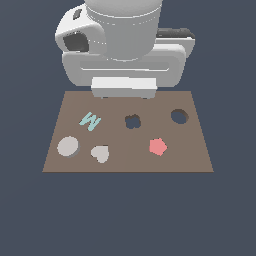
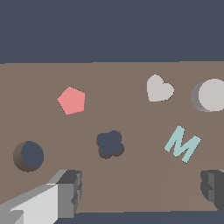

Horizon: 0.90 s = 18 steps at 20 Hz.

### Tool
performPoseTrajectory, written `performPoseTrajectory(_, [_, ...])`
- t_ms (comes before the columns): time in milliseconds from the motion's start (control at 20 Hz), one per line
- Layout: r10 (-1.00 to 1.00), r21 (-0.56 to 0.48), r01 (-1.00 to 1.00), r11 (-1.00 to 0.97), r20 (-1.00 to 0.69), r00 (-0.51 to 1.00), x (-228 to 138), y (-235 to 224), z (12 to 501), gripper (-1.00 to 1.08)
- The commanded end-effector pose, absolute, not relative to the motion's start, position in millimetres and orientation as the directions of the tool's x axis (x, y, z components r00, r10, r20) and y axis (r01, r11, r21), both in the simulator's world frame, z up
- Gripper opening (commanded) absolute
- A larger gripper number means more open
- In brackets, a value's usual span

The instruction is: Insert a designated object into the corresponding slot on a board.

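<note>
We see the brown board (image 1: pixel 127 157) lying flat, with the arm's big white body (image 1: pixel 122 50) looming over its far edge in the exterior view. Our grey disc (image 1: pixel 67 146) rests on the board near the corner at the exterior view's left, on the near side, untouched by anything. Just beside it, toward the exterior view's right, lies the pale heart (image 1: pixel 100 153), close to the disc but apart from it. Beyond these two sits the teal letter M (image 1: pixel 90 120). The round slot (image 1: pixel 179 116) is cut near the far corner at the exterior view's right, well apart from the disc, and it holds nothing. Between the M and that slot we find the lobed, cross-like hole (image 1: pixel 132 121), and the red pentagon (image 1: pixel 157 146) lies nearer to us, between the lobed hole and the board's near edge. In the wrist view the gripper (image 2: pixel 140 192) shows one finger (image 2: pixel 65 190) and the edge of the other at opposite sides of the picture, spread wide with bare board between them and nothing held. It hangs above the board near the lobed hole (image 2: pixel 110 144), away from the disc (image 2: pixel 211 95).
</note>
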<state>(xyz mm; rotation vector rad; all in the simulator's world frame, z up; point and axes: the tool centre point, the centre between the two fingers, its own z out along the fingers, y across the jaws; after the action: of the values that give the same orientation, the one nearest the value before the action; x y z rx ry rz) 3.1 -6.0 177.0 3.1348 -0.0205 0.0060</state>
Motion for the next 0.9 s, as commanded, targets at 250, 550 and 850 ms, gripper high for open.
performPoseTrajectory(250, [-0.002, 0.007, -0.002, -1.0, 0.004, 1.0, 3, -9, 175, 1.0])
performPoseTrajectory(550, [0.04, 0.006, 0.04, -0.999, 0.003, 0.999, 4, -22, 167, 1.0])
performPoseTrajectory(850, [0.114, 0.005, 0.114, -0.993, 0.003, 0.993, 7, -44, 152, 1.0])
